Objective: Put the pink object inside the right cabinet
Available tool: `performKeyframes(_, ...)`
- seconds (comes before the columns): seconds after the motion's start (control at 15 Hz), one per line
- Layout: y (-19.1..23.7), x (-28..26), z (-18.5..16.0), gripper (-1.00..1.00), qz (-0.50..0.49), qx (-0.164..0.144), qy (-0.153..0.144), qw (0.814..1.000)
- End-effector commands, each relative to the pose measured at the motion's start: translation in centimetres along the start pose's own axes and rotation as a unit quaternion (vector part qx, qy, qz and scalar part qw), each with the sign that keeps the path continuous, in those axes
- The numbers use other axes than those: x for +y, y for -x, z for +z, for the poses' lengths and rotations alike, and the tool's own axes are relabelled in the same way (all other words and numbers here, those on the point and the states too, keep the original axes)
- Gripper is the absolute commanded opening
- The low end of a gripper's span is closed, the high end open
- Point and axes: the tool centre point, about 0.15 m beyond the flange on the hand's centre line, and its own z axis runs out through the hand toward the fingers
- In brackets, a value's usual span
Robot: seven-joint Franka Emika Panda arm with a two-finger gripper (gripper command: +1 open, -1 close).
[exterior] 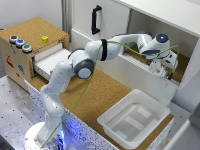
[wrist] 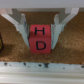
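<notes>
From my wrist feed I see the pink object (wrist: 41, 38), a matte cube with square faces and slightly soft edges, black letters "H" and "D" printed on two of its faces. It sits on grainy brown cork, and the jaws stand open around it: one pale, ridged finger (wrist: 20, 25) just beside each side of the cube, though I cannot tell whether either pad is touching it. A smooth white wall runs behind the cube.

In the exterior view my gripper (exterior: 161, 69) is reached into the right cabinet (exterior: 187, 62), a wide white-walled box with a cork floor, so the cube lies on that floor inside the compartment; the cube itself is hidden there by the hand. The glossy white arm (exterior: 75, 67) has rounded segments and grey joints, with a thin green cable (exterior: 90, 82) looped along it.

The tabletop (exterior: 92, 100) is covered in the same speckled cork. Toward its near right corner rests a translucent white plastic bin (exterior: 134, 118) with rounded corners. At the far left stands a cork-topped drawer box (exterior: 32, 30) carrying coloured round buttons (exterior: 20, 43) and a small yellow block (exterior: 45, 39). Beside the cabinet is a white door panel with a black vertical handle (exterior: 96, 20).
</notes>
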Motion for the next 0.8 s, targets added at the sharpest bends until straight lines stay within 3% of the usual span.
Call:
performKeyframes(0.0,-0.7,-1.9,-4.1,1.00,-0.004,-0.020,0.009,1.000)
performKeyframes(0.4,4.4,-5.4,-8.6,1.00,0.018,-0.018,0.030,0.999)
performKeyframes(0.73,7.6,-10.9,-11.4,1.00,0.009,-0.047,0.039,0.998)
